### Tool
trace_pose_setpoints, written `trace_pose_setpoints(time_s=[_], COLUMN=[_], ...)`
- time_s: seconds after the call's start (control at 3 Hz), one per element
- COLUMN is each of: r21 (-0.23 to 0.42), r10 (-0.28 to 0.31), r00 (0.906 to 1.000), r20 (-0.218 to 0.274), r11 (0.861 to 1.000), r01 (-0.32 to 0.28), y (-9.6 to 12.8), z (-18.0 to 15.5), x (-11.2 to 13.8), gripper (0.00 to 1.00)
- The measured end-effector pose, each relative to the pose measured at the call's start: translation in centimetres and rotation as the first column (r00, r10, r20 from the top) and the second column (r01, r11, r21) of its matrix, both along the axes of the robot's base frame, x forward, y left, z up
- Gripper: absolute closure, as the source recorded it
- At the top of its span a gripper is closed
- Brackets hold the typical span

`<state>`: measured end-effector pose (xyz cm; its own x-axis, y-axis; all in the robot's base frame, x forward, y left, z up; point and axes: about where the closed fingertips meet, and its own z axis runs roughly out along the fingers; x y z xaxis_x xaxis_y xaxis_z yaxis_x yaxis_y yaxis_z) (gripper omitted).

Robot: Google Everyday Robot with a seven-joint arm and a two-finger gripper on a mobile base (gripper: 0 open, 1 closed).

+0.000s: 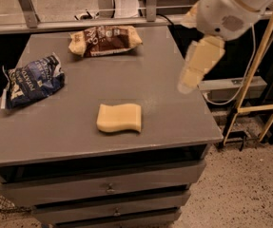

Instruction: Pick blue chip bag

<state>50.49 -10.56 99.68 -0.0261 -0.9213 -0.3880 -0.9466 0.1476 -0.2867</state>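
You are seeing the gripper (187, 82) hanging above the right side of the grey table (174, 122), well apart from the blue chip bag (31, 80), which is lying crumpled at the table's left edge. You cannot tell how far the gripper is standing open. A yellow sponge (119, 118) is sitting near the front, and a tan-and-brown chip bag (105, 40) is lying at the back.

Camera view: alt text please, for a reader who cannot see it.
A blue chip bag lies at the left edge of a gray cabinet top, with a yellow sponge near the front and a brown chip bag at the back. The robot's gripper hangs above the right side, touching nothing.
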Motion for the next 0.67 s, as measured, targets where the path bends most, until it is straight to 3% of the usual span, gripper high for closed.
trace_pose_setpoints(time_s=[0.33, 0.67], r21=[0.157, 0.244], r10=[0.103, 0.249], r00=[0.9941, 0.9684], r20=[0.034, 0.017], r11=[0.982, 0.938], r01=[-0.107, -0.245], y=[10.2, 21.0], z=[1.2, 1.2], x=[3.0, 3.0], gripper=[0.0, 0.0])
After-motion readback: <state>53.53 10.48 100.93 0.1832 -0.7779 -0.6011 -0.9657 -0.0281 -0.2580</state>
